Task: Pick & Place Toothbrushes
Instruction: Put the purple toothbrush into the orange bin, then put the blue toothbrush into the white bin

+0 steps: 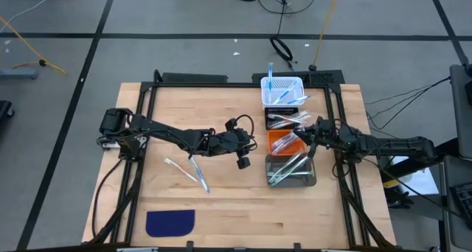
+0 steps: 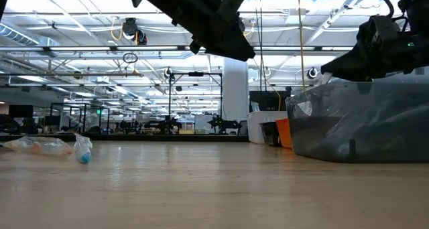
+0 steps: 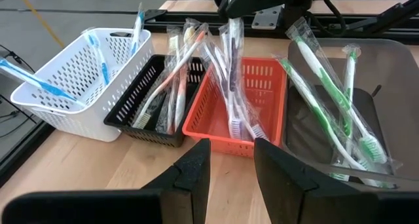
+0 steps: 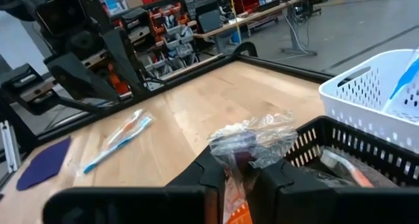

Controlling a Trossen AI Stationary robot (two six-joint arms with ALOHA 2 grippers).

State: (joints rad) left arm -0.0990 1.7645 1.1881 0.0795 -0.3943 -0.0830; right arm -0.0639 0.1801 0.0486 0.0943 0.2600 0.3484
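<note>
While over orange plastic bin (image 1: 282, 141), right gripper (image 4: 239, 168) pinching clear-wrapped toothbrush (image 4: 252, 139), likely for drop-in | left gripper (image 3: 232, 164) spread, empty, waiting mid-table | two toothbrushes (image 1: 189, 171) loose on wood.

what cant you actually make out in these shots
- Low view: what lies in the grey bin is blurred behind its cloudy wall.
- Right wrist view: the right end effector is shut on a wrapped toothbrush; its lower part is hidden behind the fingers.
- High view: the count of toothbrushes in the black bin is too small to tell.
- Left wrist view: the left end effector blocks part of the table in front of the orange bin.
</note>
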